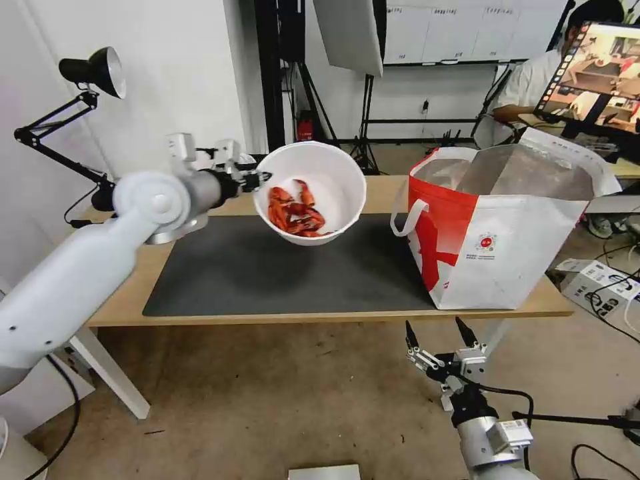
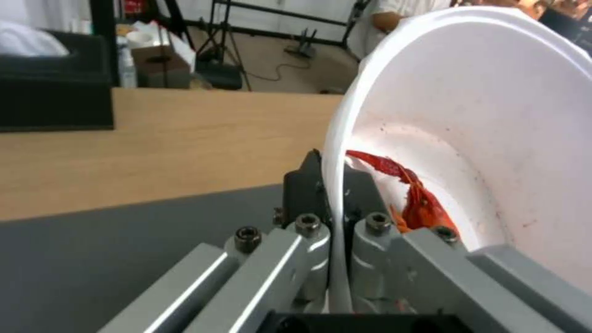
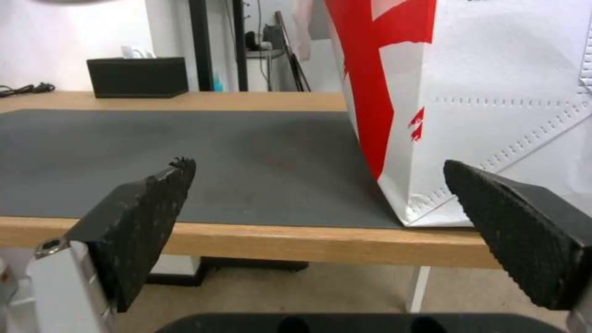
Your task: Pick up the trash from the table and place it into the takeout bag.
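The left gripper (image 1: 257, 179) is clamped on the rim of a white round plastic bowl (image 1: 313, 190), one finger outside the wall and one inside, as the left wrist view shows closely. The bowl hangs in the air above the dark grey mat (image 1: 267, 273) on the light-wood table (image 1: 127, 303), tipped so its open mouth faces the camera, with red crayfish shells (image 1: 295, 213) gathered against its lower wall. To its right the red-and-white takeout bag (image 1: 497, 250) stands upright at the table's right end, mouth open and silver lining showing; bowl and bag are near but apart. The right gripper (image 1: 437, 333) hangs low in front of the table edge below the bag, its jaws spread wide and empty. A black tissue box (image 3: 137, 77) sits at the far side of the table. The bowl looks light and thin-walled, likely to flex under a pinch, and the wall seems smooth, though that is hard to tell here. A rim hold suits it, but tilted this far the loose shells could slide out, so it probably wants levelling before it is carried over the bag.
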